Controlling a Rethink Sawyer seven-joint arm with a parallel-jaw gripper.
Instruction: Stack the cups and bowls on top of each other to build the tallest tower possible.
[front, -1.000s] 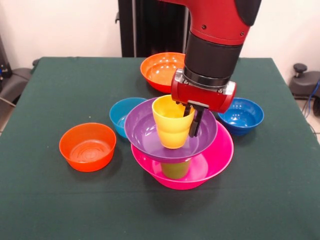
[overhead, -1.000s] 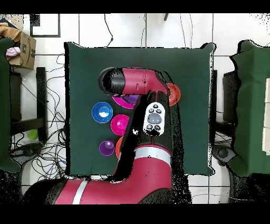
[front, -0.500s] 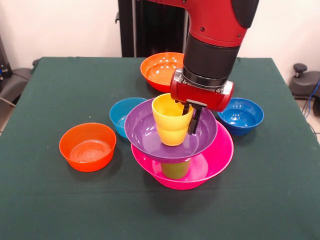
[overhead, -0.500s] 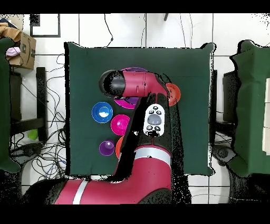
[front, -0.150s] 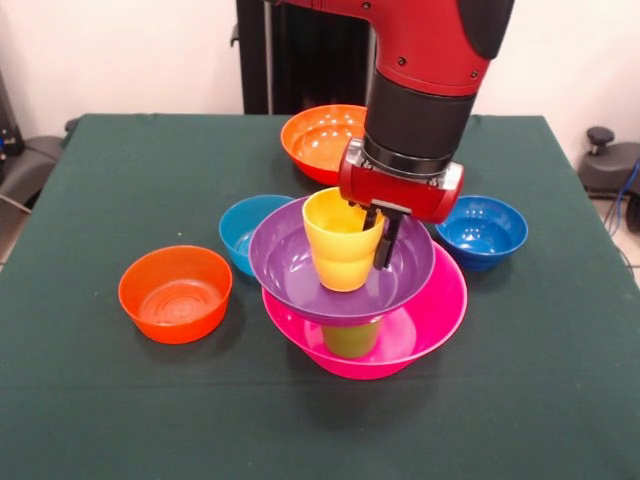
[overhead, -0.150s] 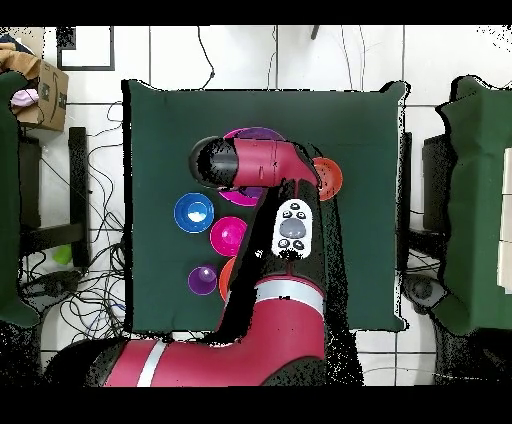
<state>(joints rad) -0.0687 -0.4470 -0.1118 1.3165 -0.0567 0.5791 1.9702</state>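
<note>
my gripper (front, -0.150s: 372, 238): fingers closed over the yellow cup's (front, -0.150s: 341, 243) right rim | cup upright inside purple bowl (front, -0.150s: 290, 268) | purple bowl above green cup (front, -0.150s: 351, 339) in pink bowl (front, -0.150s: 440, 305)

The gripper (front, -0.150s: 372, 232) has kept about the same height over the last second and drifted slightly to the picture's left in the front view — its red housing still sits above the purple bowl (front, -0.150s: 290, 262). The yellow cup (front, -0.150s: 342, 240) between its fingers has stayed at about the same height with it, its base still inside the bowl beneath the gripper. In the overhead view the arm (overhead, -0.150s: 262, 165) has slid slightly toward the base — more of the pink bowl's rim (overhead, -0.150s: 240, 132) shows beyond it.
</note>
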